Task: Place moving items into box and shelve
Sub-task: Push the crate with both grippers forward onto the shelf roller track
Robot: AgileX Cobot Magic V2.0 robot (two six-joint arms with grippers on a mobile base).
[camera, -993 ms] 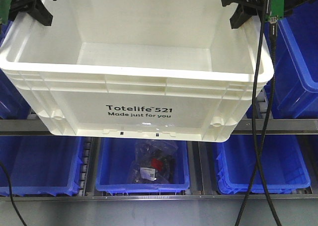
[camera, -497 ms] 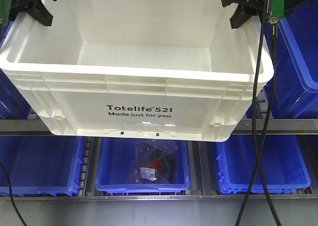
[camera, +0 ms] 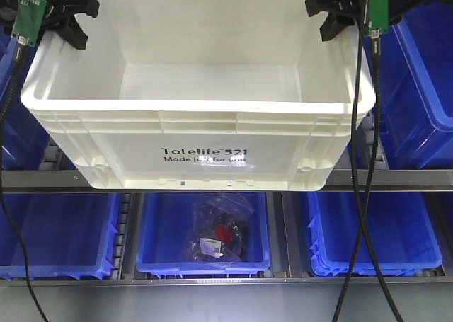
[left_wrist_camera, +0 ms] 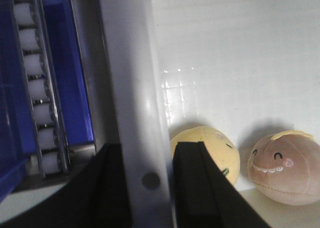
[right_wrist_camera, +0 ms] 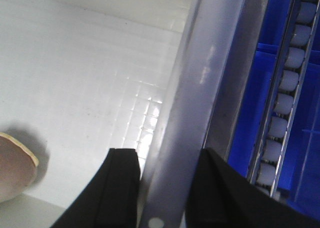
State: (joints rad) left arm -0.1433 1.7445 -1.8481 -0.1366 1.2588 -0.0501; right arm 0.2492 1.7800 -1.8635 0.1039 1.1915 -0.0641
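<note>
The white box [camera: 205, 156], printed "Totelife 521", hangs in front of the upper shelf, held by both arms. My left gripper [camera: 60, 18] is shut on its left wall rim; the left wrist view shows the jaws [left_wrist_camera: 150, 183] on either side of the wall [left_wrist_camera: 132, 87]. My right gripper [camera: 340, 14] is shut on the right wall rim, jaws [right_wrist_camera: 167, 188] astride the wall [right_wrist_camera: 200, 87]. Inside the box lie a yellow plush ball [left_wrist_camera: 210, 148] and a pink smiling plush ball [left_wrist_camera: 285, 168]; the pink one also shows in the right wrist view [right_wrist_camera: 15, 165].
Blue bins stand on the shelves around the box: one at the upper right [camera: 417, 88] and three on the lower row. The middle lower bin [camera: 156, 230] holds a bag of dark parts [camera: 216, 233]. Roller tracks [left_wrist_camera: 35, 87] [right_wrist_camera: 285, 87] run beside the box. A metal shelf rail [camera: 396, 180] crosses below.
The box has moved away from the camera toward the shelf and a little right. Both grippers moved with it and keep their hold.
</note>
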